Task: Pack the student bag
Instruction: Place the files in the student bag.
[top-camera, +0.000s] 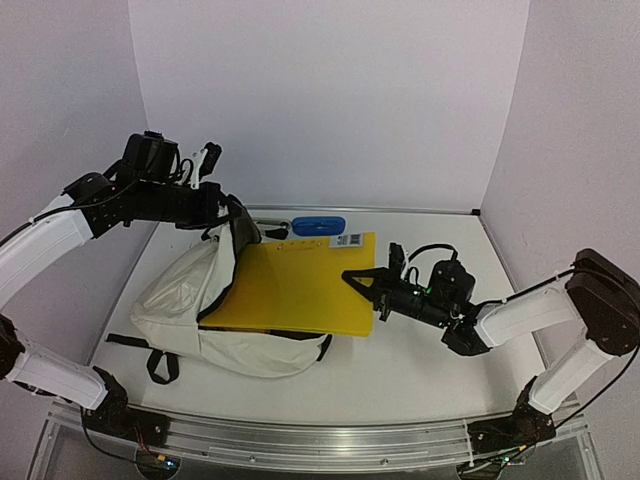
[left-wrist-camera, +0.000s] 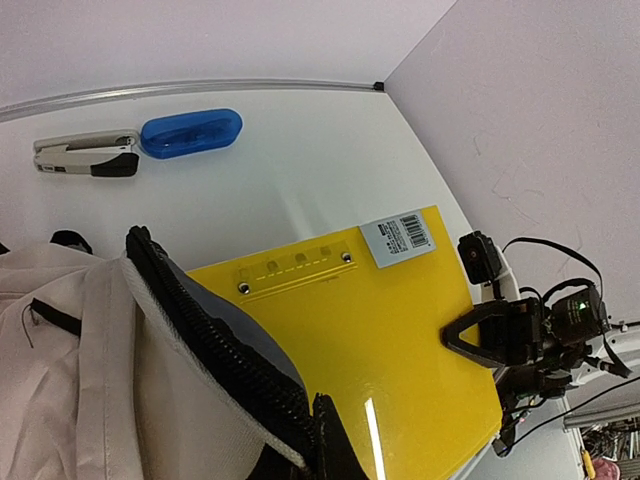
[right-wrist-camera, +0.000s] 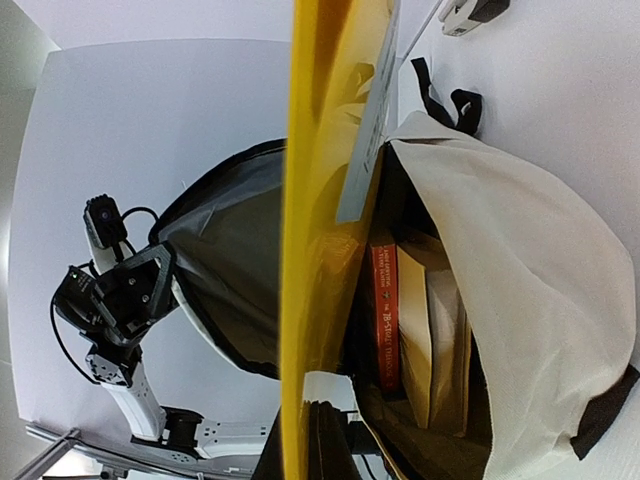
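Observation:
The student bag (top-camera: 215, 310) lies on its side at the left of the table, its mouth facing right. My left gripper (top-camera: 232, 214) is shut on the black zipper rim (left-wrist-camera: 210, 345) of the upper flap and holds it up; its fingers (left-wrist-camera: 335, 450) show at the bottom of the left wrist view. A yellow folder (top-camera: 300, 290) lies half inside the mouth. On the folder's right edge my right gripper (top-camera: 362, 283) is shut. The right wrist view has the folder (right-wrist-camera: 315, 250) edge-on, the left gripper to the left of it, and a red-spined book (right-wrist-camera: 385, 310) with other books inside the bag (right-wrist-camera: 500, 290).
A blue case (top-camera: 318, 225) and a white and black stapler (top-camera: 270, 228) lie behind the bag near the back wall; the left wrist view also has the case (left-wrist-camera: 190, 132) and the stapler (left-wrist-camera: 85, 157). White walls close in the table on three sides.

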